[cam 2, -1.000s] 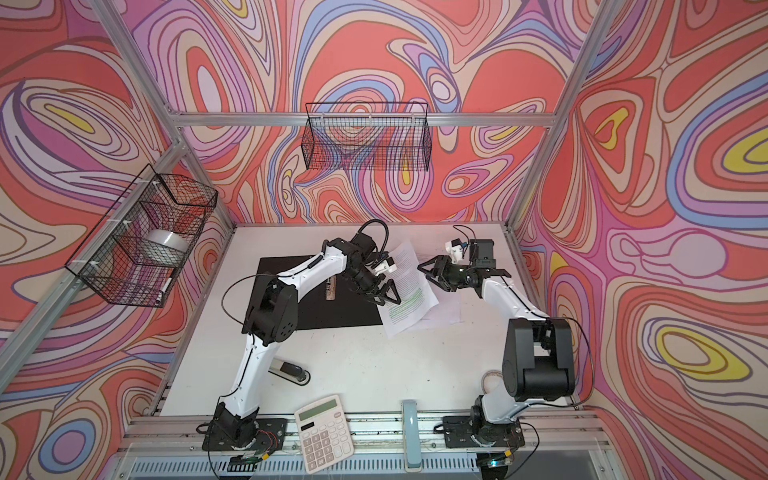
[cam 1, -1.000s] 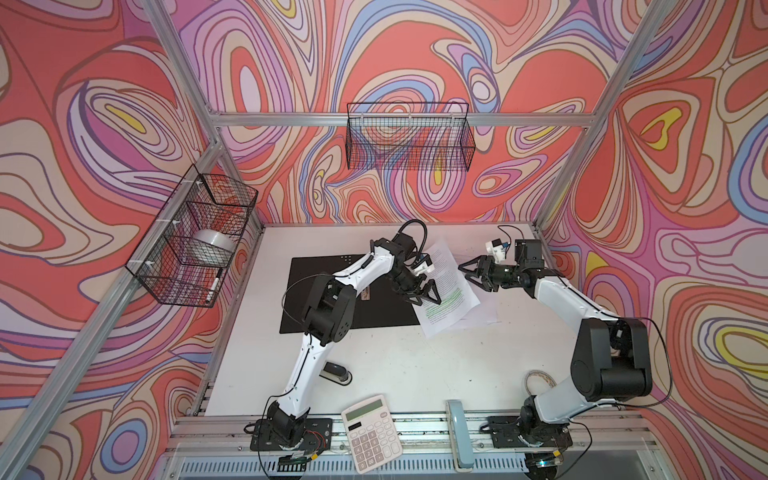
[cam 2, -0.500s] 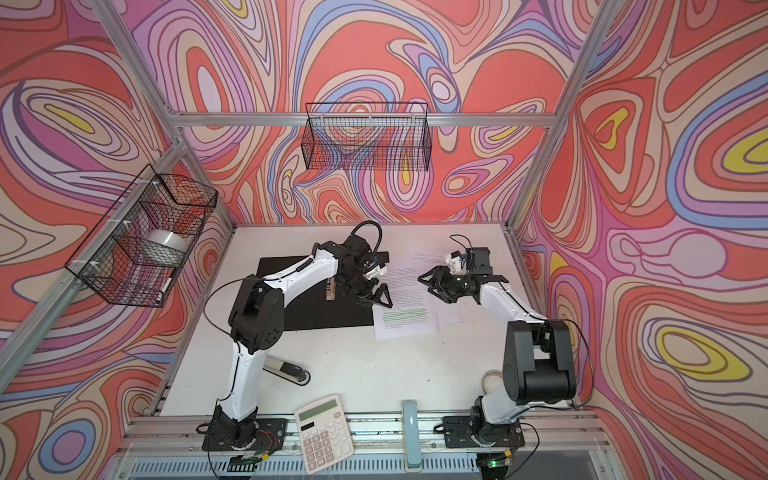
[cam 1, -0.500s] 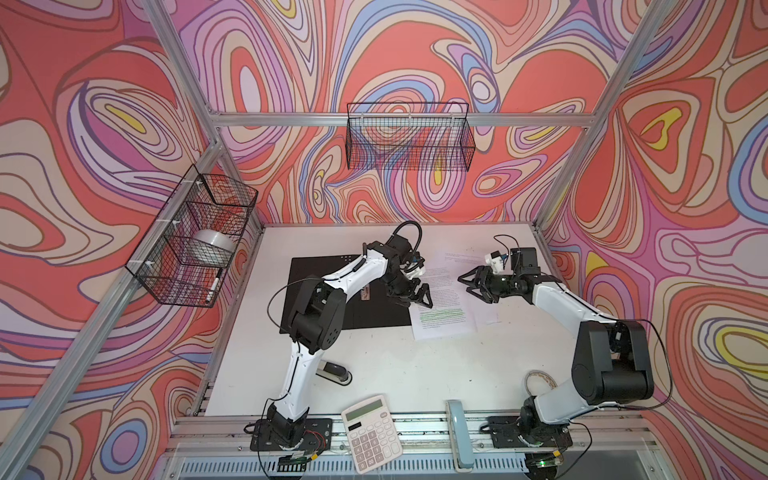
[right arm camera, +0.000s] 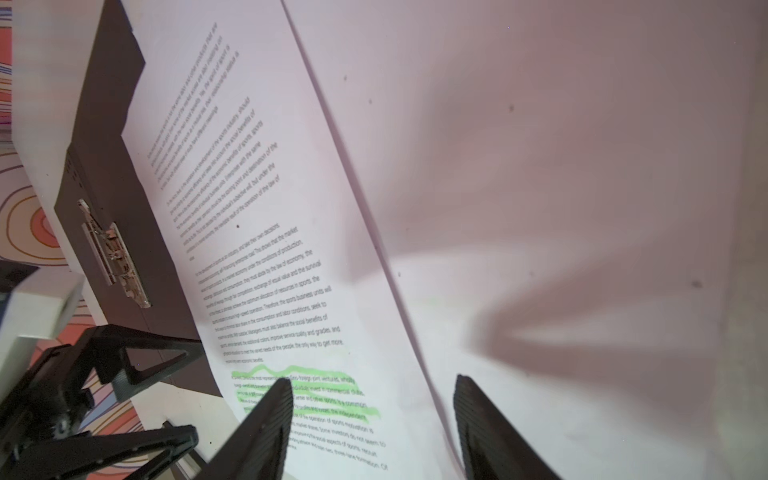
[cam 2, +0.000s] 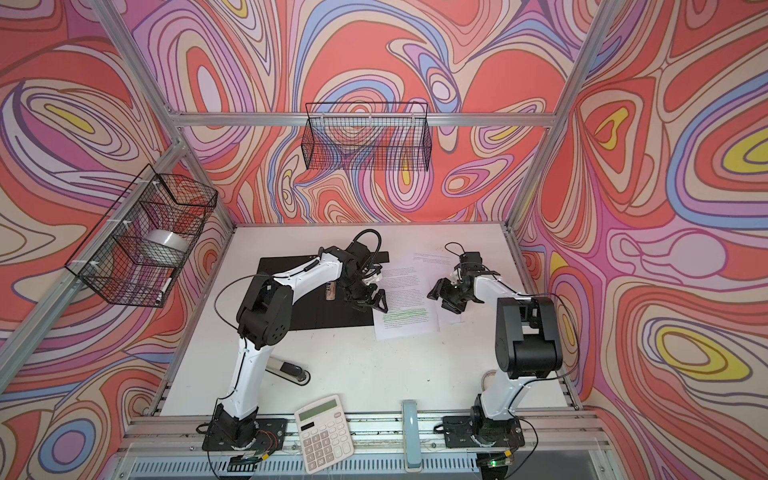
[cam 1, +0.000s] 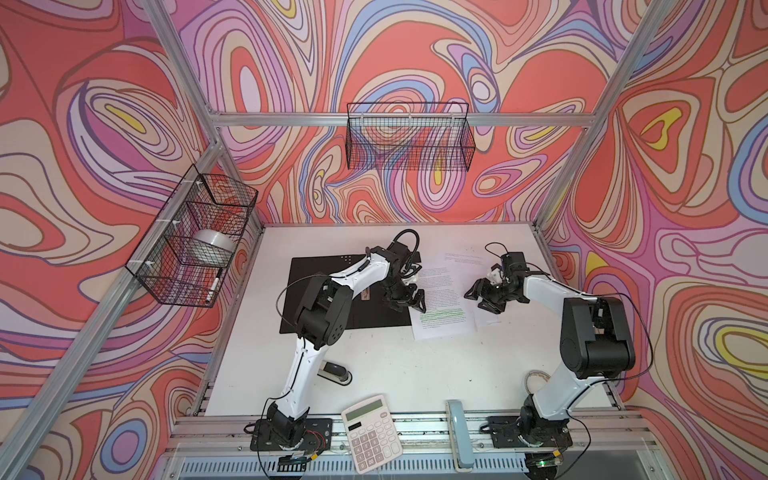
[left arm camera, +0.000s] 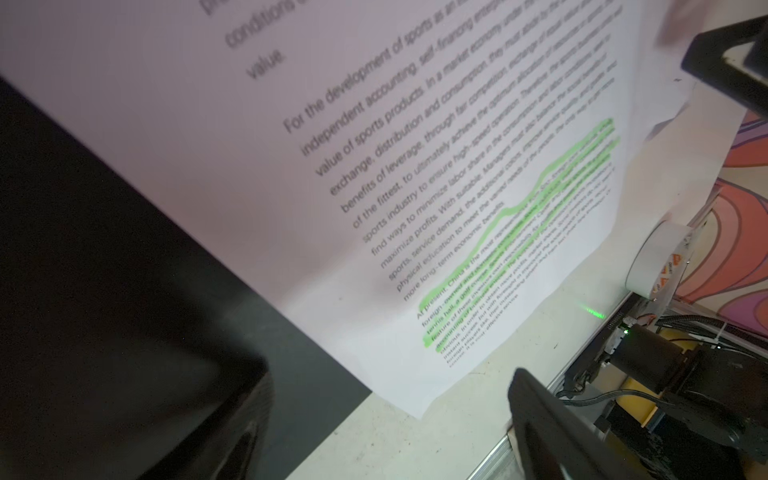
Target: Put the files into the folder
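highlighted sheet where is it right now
In both top views the highlighted sheet lies on the table right of centre, its left edge overlapping the open black folder, between the left gripper and the right gripper.

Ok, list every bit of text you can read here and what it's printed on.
"For the development of sports as an": white printed paper sheet with a green highlighted band, left wrist view.
"independent accounting, self-financing": same sheet, next line.
"the only way to get more": same sheet, right wrist view.
Highlighted lines: blurred.
Keys of the white desk calculator, label of the white tape roll: unreadable.
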Tool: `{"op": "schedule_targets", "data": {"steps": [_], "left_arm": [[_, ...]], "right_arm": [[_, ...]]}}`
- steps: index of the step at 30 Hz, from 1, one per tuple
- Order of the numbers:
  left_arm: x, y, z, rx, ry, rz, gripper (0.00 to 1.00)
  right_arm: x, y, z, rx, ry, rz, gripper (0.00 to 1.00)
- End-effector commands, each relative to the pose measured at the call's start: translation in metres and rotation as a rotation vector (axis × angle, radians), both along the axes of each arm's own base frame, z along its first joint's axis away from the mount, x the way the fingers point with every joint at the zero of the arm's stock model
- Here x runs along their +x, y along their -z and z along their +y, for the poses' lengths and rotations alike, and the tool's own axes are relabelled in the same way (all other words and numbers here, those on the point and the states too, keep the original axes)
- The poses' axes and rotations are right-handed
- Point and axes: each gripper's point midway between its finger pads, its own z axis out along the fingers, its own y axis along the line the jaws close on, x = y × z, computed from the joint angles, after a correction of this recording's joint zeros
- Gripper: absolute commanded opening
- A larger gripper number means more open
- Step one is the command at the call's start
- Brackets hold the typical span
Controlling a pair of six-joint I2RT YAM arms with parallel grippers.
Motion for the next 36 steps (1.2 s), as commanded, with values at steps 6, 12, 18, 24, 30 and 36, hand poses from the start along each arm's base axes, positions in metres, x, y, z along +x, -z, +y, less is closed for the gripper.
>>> {"op": "schedule_targets", "data": {"steps": [6, 12, 18, 24, 30, 36], "left_arm": [[0.001, 0.015, -0.007, -0.003, -0.006, 0.066, 0.89], [0.001, 0.017, -0.013, -0.019, 0.001, 0.083, 0.89], [0.001, 0.021, -0.019, -0.037, 0.005, 0.111, 0.89], [-0.001, 0.023, -0.021, -0.047, 0.011, 0.124, 0.88], [-0.001, 0.020, -0.022, -0.052, 0.018, 0.119, 0.88], [-0.003, 0.011, -0.023, -0.077, 0.038, 0.113, 0.88]], "right_arm": [[0.001, 0.020, 0.003, 0.001, -0.061, 0.039, 0.65], [0.000, 0.023, 0.017, 0.069, -0.108, 0.059, 0.64], [0.003, 0.012, 0.031, 0.131, -0.157, 0.041, 0.64], [0.007, -0.013, 0.042, 0.212, -0.182, -0.021, 0.64], [0.012, -0.040, 0.053, 0.302, -0.175, -0.098, 0.63], [0.015, -0.068, 0.063, 0.414, -0.155, -0.184, 0.63]]}}
